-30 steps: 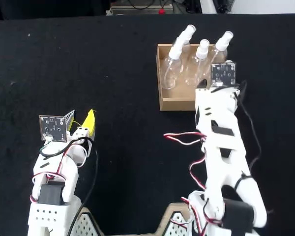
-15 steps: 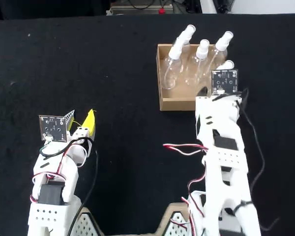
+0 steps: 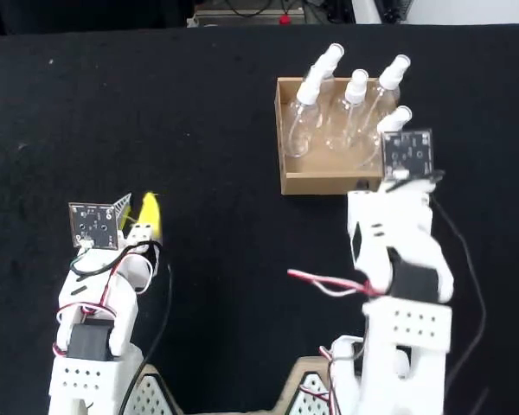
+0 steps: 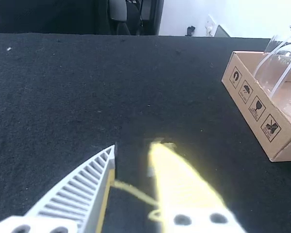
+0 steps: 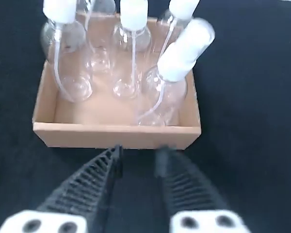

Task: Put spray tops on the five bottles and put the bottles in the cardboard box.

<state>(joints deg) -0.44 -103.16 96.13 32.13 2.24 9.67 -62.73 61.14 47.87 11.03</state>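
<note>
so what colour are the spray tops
The spray tops are white, clearest in the right wrist view.

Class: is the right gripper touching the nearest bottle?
Apart. Right wrist view: right gripper is outside the cardboard box; its front wall separates it from the nearest bottle.

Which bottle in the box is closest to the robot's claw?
The tilted bottle in the box's corner nearest the right gripper; the others stand farther back.

A black cloth [image 3: 199, 104] covers the whole table, matte and faintly speckled with lint. Beyond its far edge stands dark furniture [image 4: 131, 14], perhaps a chair back, against a bright white wall [image 4: 252, 17]. Cables [image 3: 242, 10] lie tangled there.
</note>
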